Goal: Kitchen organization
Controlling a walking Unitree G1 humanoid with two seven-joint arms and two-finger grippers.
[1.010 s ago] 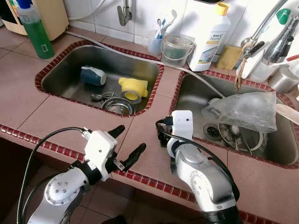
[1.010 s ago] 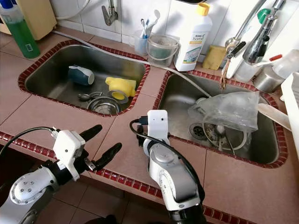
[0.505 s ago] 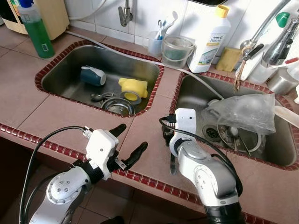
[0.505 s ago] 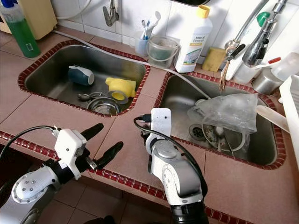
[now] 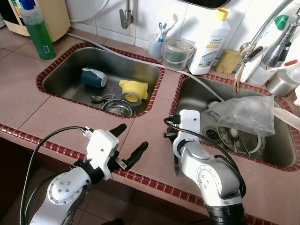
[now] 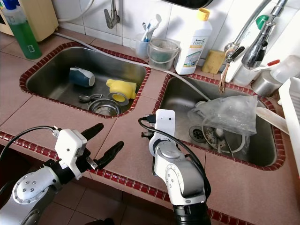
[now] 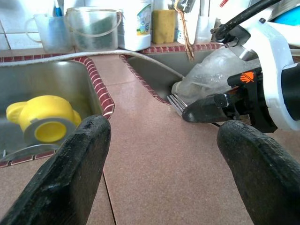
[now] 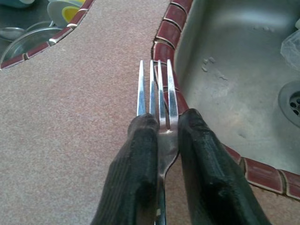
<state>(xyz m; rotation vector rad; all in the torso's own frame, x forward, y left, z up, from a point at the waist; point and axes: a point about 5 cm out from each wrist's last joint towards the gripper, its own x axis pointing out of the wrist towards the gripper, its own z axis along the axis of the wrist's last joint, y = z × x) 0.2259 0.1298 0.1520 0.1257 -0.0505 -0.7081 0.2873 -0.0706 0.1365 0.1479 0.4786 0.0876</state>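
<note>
Left gripper sat nearest, over the front edge of the counter, above the red trim tiles, fingers spread wide, nothing between them. Right gripper was just past it over the strip of counter between the two basins, close to the near-left corner of the right sink. Its fingers were pinched narrow on a metal fork, gripped at the neck, four tines sticking out ahead and pointing at the sink's red rim. In the left wrist view the tines showed at the right gripper's tip, low over the counter.

Left sink held a steel bowl at the near edge, a spoon beside it, a yellow cup on its side just behind, and a dark blue cup also tipped over toward the left wall.

Right sink held a crumpled clear plastic bag lying over some dishes by the drain; what was under it was too hidden to identify.

Along the back edge: green soap bottle at the far-left corner, a tap behind the left sink, a tumbler with toothbrushes, a small clear bucket, a white detergent bottle, a yellow sponge.
</note>
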